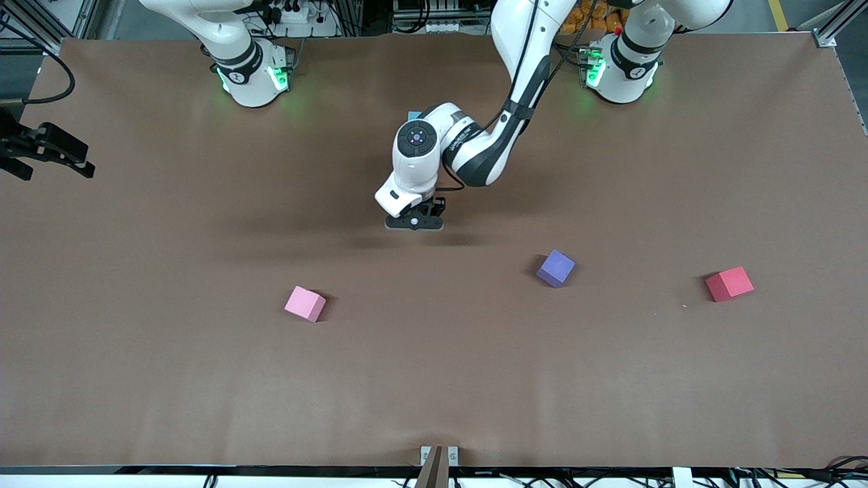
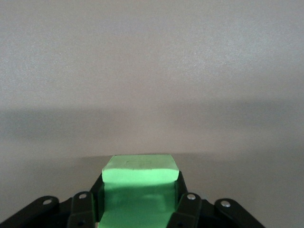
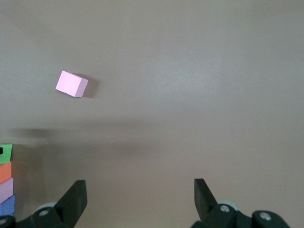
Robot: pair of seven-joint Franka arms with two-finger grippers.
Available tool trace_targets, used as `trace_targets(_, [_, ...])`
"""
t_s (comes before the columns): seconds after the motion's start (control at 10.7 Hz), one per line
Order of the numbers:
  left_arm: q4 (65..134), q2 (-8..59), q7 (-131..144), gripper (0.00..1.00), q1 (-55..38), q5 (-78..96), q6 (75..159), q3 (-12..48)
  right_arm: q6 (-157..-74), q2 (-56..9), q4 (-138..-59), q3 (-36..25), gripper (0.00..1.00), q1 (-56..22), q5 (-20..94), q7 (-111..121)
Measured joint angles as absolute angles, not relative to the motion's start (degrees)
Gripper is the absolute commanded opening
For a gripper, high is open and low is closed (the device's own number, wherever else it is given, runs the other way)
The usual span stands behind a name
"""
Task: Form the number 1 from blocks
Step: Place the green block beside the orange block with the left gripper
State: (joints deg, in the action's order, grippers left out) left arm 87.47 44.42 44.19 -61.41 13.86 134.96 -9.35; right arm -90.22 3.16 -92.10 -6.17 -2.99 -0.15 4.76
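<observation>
My left hand (image 1: 414, 224) grips the green block (image 2: 140, 183) at mid-worktop (image 1: 169, 379) — my right hand (image 3: 140, 199) waits, fingers wide.

- No text, label, brand or number can be read with any certainty.
- The left arm (image 1: 468, 146) bears small lettering near the frame's centre, illegible.

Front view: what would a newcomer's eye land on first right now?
The left gripper, low over the table's middle, is shut on a green block. Three loose blocks lie nearer the camera: pink block toward the right arm's end, purple block and red block toward the left arm's. The right gripper waits open at the table's edge.
</observation>
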Motion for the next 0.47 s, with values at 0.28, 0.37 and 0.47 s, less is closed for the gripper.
trace_targets(0.28, [87.4, 44.4, 44.2, 1.00, -61.5, 13.8, 134.8, -9.5, -90.2, 3.1, -92.1, -6.1, 1.00, -3.0, -0.2, 4.8])
trace_targets(0.37, [87.1, 44.4, 44.1, 1.00, -61.5, 12.4, 134.6, -9.8, -90.2, 3.1, -92.1, -6.1, 1.00, -3.0, -0.2, 4.8])
trace_targets(0.47, [86.5, 44.1, 44.1, 1.00, -61.4, 9.5, 134.6, -10.4, -90.2, 3.1, -92.1, -6.1, 1.00, -3.0, -0.2, 4.8])
